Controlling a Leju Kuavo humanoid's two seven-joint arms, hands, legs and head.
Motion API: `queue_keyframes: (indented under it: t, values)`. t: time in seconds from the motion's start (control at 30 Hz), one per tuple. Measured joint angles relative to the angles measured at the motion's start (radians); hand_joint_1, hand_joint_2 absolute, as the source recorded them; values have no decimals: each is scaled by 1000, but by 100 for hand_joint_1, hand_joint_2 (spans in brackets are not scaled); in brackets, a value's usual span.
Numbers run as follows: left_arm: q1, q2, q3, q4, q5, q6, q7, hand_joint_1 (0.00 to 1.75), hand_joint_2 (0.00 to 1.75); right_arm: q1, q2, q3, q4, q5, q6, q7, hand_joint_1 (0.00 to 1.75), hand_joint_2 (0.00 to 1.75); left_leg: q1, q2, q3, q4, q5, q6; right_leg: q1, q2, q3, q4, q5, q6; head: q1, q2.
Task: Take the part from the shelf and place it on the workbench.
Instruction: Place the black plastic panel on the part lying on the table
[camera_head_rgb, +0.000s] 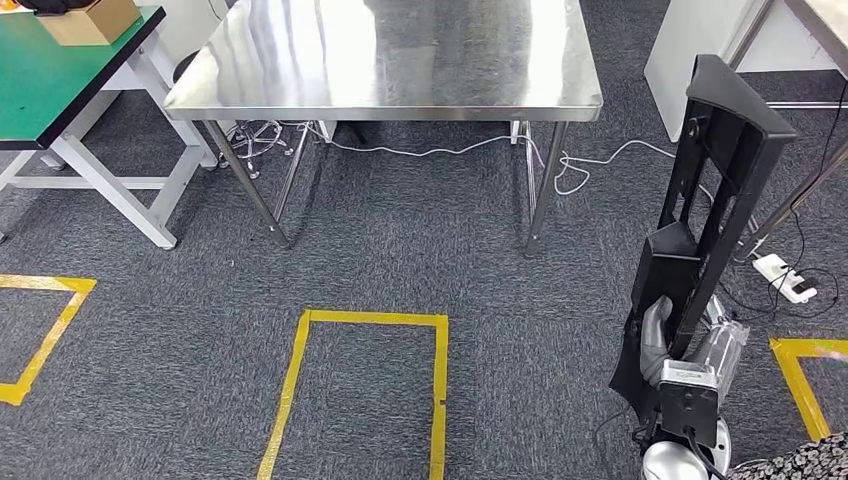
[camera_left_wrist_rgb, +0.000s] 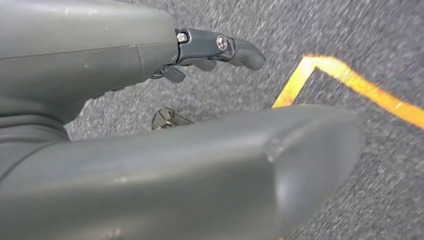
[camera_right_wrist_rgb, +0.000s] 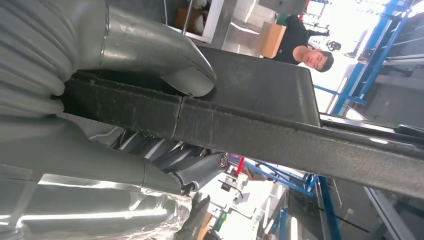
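A long black plastic part (camera_head_rgb: 712, 210) stands upright at the right of the head view, held near its lower end by my right hand (camera_head_rgb: 668, 345). In the right wrist view the thumb (camera_right_wrist_rgb: 165, 55) lies on one face of the black part (camera_right_wrist_rgb: 280, 125) and the fingers (camera_right_wrist_rgb: 200, 172) wrap the other. The steel workbench (camera_head_rgb: 400, 60) stands ahead across the carpet, its top bare. My left hand (camera_left_wrist_rgb: 150, 100) hangs over the grey carpet, fingers (camera_left_wrist_rgb: 225, 50) apart and holding nothing.
A green-topped table (camera_head_rgb: 50, 80) with a cardboard box (camera_head_rgb: 90, 20) stands at the far left. Yellow tape squares (camera_head_rgb: 360, 390) mark the carpet. White cables (camera_head_rgb: 560, 160) and a power strip (camera_head_rgb: 785, 277) lie near the bench's right legs. A person (camera_right_wrist_rgb: 300, 45) stands in the background.
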Motion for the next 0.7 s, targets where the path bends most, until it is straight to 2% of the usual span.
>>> queue_keyframes:
  t: [0.03,0.07,0.1,0.13,0.17,0.2,0.23,0.27,0.3,0.33,0.37,0.4,0.43,0.47,0.5,0.53,0.57,0.6,0.63,0.67,0.7]
  values:
    - [0,-2,0,0,0,1,0,0,0,3,0,0,-6,1,-1,0,175,175,-11,0,-1,-17,25,25,15,-1,4,-3,-2,1,0,0]
    - [0,-4,0,1,0,1,0,0,0,4,0,0,-11,2,-2,1,175,175,-30,-3,14,-65,61,62,31,0,12,-10,-3,1,-2,0]
    - [0,2,0,-1,0,1,0,0,0,6,1,0,-15,2,-2,1,175,175,-49,-12,39,-125,100,123,35,-3,22,-19,-3,-2,3,0]
    - [2,5,0,-2,-1,2,0,0,0,6,4,0,-17,3,-3,1,175,175,-73,-20,67,-185,131,180,54,-4,30,-29,-4,1,24,0]
    - [3,16,0,-7,0,3,-3,0,0,7,5,-1,-17,7,-6,2,175,175,-94,-28,93,-236,149,221,37,-4,39,-38,-3,7,45,0]
    - [3,20,0,-10,2,2,-8,0,0,9,8,-1,-16,16,-10,4,175,175,-111,-35,114,-270,156,243,24,-7,43,-46,-2,21,61,0]
    - [2,27,0,-14,5,-2,-19,0,0,14,10,-2,-15,30,-16,9,175,175,-127,-35,131,-298,159,233,5,-5,48,-56,0,38,68,0]
    - [1,33,2,-18,11,-10,-37,0,0,23,12,-4,-20,54,-25,16,175,175,-133,-37,157,-338,170,224,-22,-6,59,-69,3,44,56,0]
    - [0,32,3,-20,19,-26,-66,0,0,33,15,-7,-26,87,-38,21,175,175,-134,-39,190,-388,185,217,-21,-9,65,-79,8,46,39,0]
    - [-2,37,5,-23,30,-54,-108,0,0,42,18,-9,-33,129,-58,24,175,175,-128,-41,225,-443,202,217,-23,-10,69,-81,8,40,28,0]
    - [-6,31,6,-26,42,-95,-154,0,0,45,20,-11,-41,180,-83,24,175,175,-118,-41,259,-493,215,219,-11,-10,61,-67,3,35,19,0]
    - [-14,27,5,-36,56,-145,-200,0,0,41,20,-11,-44,235,-113,22,175,175,-106,-42,279,-520,220,217,-9,-11,38,-34,-6,38,15,0]
    - [-24,18,-1,-54,73,-195,-234,0,0,31,20,-7,-43,296,-146,23,175,175,-93,-41,286,-527,219,212,-8,-9,8,7,-19,45,15,0]
    - [-36,7,-14,-80,94,-238,-255,0,0,13,21,1,-36,365,-177,29,175,175,-79,-40,286,-522,214,201,-11,-8,-22,44,-23,59,15,0]
    - [-51,-4,-35,-110,119,-265,-266,0,0,-11,23,15,-23,438,-202,39,175,175,-64,-39,283,-509,203,187,-18,-8,-42,59,-15,78,16,0]
    - [-69,-13,-60,-139,143,-280,-272,0,0,-36,26,33,-6,508,-219,52,175,175,-47,-38,276,-485,189,170,-28,-10,-45,44,8,102,15,0]
    - [-86,-17,-85,-163,160,-286,-274,0,0,-62,30,52,10,562,-227,64,175,175,-28,-36,265,-449,168,148,-40,-15,-34,5,38,129,16,0]
    - [-102,-18,-106,-182,170,-287,-275,0,0,-81,35,70,27,594,-228,73,175,175,-14,-36,247,-405,143,126,-46,-16,-26,-18,58,153,17,0]
    - [-115,-17,-122,-201,175,-287,-276,0,0,-96,39,85,40,609,-229,77,175,175,-3,-37,225,-353,115,104,-51,-15,-22,-29,64,166,27,0]
    - [-123,-16,-135,-217,177,-287,-277,0,0,-106,43,94,50,614,-229,80,175,175,2,-38,200,-305,90,86,-51,-10,-29,-15,54,153,36,0]
    - [-127,-15,-145,-231,179,-287,-278,0,0,-113,46,101,58,615,-230,83,175,175,3,-40,181,-271,72,73,-46,-3,-43,14,38,124,38,0]
